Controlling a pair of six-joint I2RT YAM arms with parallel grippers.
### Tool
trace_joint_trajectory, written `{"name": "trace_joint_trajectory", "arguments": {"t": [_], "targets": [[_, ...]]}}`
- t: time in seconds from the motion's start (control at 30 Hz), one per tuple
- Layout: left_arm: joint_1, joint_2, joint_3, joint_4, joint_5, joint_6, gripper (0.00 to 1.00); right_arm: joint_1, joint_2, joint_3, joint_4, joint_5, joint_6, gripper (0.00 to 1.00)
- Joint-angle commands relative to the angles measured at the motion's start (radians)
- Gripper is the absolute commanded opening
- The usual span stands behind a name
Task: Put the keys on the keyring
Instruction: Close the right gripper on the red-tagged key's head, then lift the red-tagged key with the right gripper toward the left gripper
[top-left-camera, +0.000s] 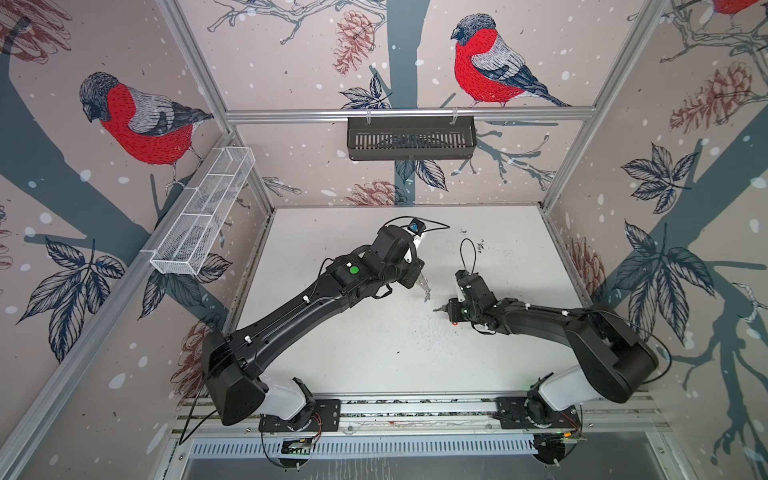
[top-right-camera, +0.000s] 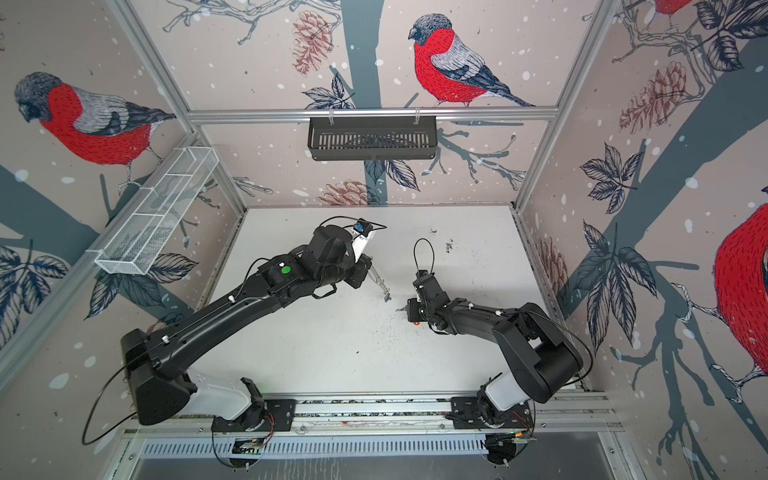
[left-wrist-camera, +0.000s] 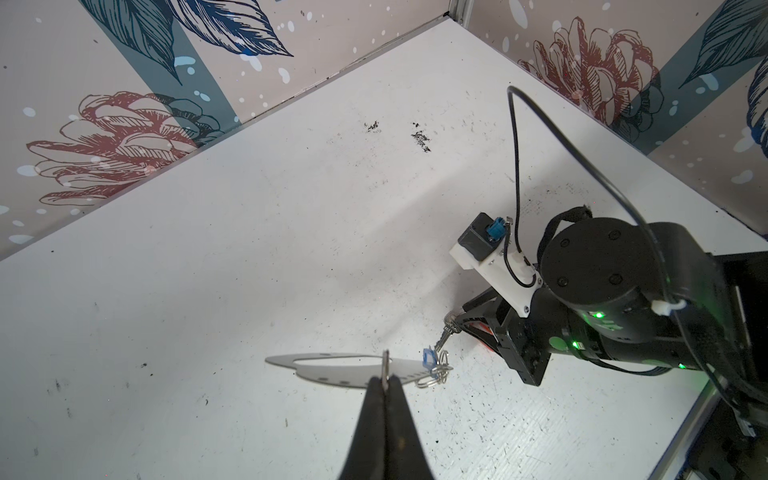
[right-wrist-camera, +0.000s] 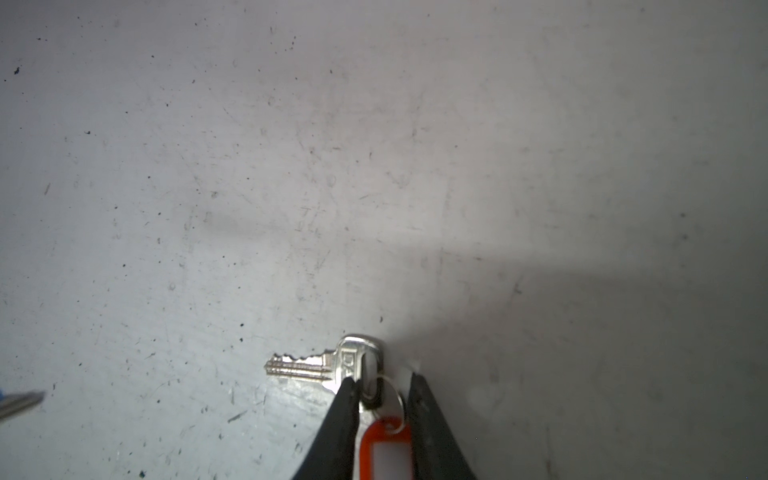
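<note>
My left gripper (left-wrist-camera: 386, 379) is shut on the edge of the keyring (left-wrist-camera: 332, 368), a flat grey plate with a big slot, and holds it above the white table (top-left-camera: 374, 357). From the plate's far end hang small metal rings (left-wrist-camera: 438, 374) and the key with the blue tag (left-wrist-camera: 428, 357). In both top views the plate shows its face at a slant. To its right, my right gripper (right-wrist-camera: 382, 380) (top-left-camera: 445, 309) is closing on the other of the keys. That silver key (right-wrist-camera: 307, 365) sticks out sideways at the tips, and its red-orange tag (right-wrist-camera: 384, 451) lies between the fingers. The key's tip points at the blue tag.
A black slotted basket (top-left-camera: 411, 137) hangs on the back wall and a white wire basket (top-left-camera: 203, 212) on the left wall. Dark specks (top-left-camera: 480, 246) lie on the table behind the right arm. Patterned walls close in three sides.
</note>
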Motion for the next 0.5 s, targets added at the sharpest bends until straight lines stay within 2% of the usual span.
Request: {"name": "trace_joint_trajectory", "arguments": {"t": [0.0, 0.33, 0.47], "targets": [[0.001, -0.004, 0.001, 0.034, -0.003, 0.003, 0.00, 0.004, 0.006, -0.006, -0.020, 0.007, -0.006, 0.22], [0.000, -0.012, -0.008, 0.037, -0.010, -0.004, 0.00, 0.020, -0.018, -0.009, 0.004, 0.010, -0.025, 0.00], [0.000, -0.012, -0.015, 0.039, -0.024, -0.005, 0.00, 0.020, -0.092, -0.014, 0.016, 0.013, -0.058, 0.00]]}}
